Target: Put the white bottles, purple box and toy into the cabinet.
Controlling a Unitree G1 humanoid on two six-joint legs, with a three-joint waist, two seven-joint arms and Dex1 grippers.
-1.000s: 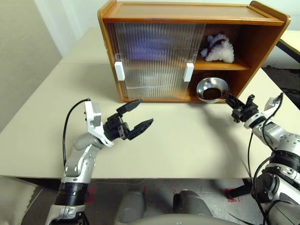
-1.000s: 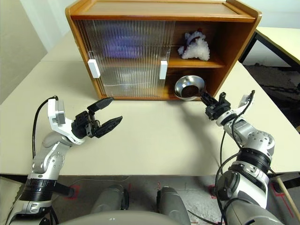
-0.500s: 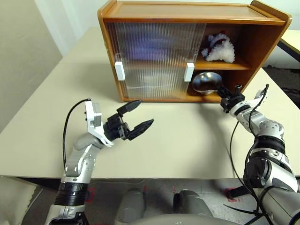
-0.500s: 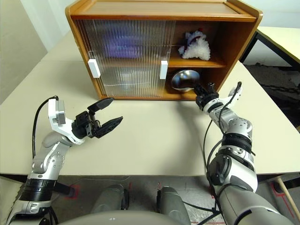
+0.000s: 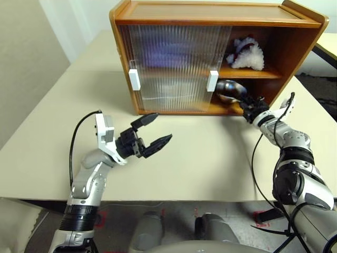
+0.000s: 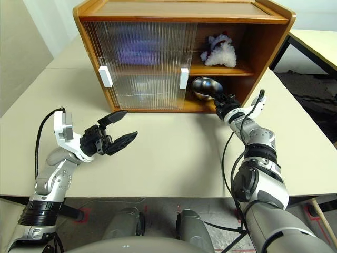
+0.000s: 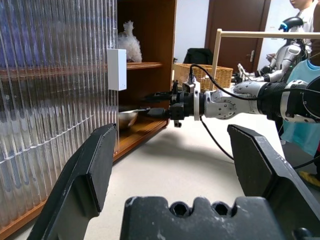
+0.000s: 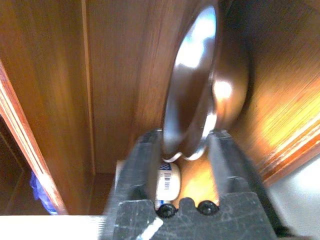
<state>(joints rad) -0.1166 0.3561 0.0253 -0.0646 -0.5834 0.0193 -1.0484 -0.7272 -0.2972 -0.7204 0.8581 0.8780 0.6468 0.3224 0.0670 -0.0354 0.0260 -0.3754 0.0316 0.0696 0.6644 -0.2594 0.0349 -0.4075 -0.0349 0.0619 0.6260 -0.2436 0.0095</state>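
Observation:
The wooden cabinet (image 5: pixel 210 13) stands at the back of the table, its ribbed doors slid left and its right side open. The white plush toy (image 5: pixel 246 54) lies on the upper shelf. A purple blur (image 5: pixel 168 52), probably the purple box, shows behind the doors. A steel bowl (image 5: pixel 229 88) rests on the lower shelf. My right gripper (image 5: pixel 247 103) is at the bowl's rim, open, one finger on each side of it (image 8: pixel 185 137). A white bottle (image 8: pixel 167 182) with blue print lies behind the bowl. My left gripper (image 5: pixel 164 126) hovers open over the table, holding nothing.
Two white handles (image 5: pixel 134 80) (image 5: pixel 212 81) sit on the sliding doors. The beige table (image 5: pixel 210 158) stretches in front of the cabinet. Another table edge (image 5: pixel 329 45) is at the far right. In the left wrist view, a wicker basket (image 7: pixel 202 75) and a person (image 7: pixel 305 7) are in the background.
My right gripper carried the bowl forward from the lower shelf's front edge deeper into the shelf, and its fingers have parted. The left arm stayed still.

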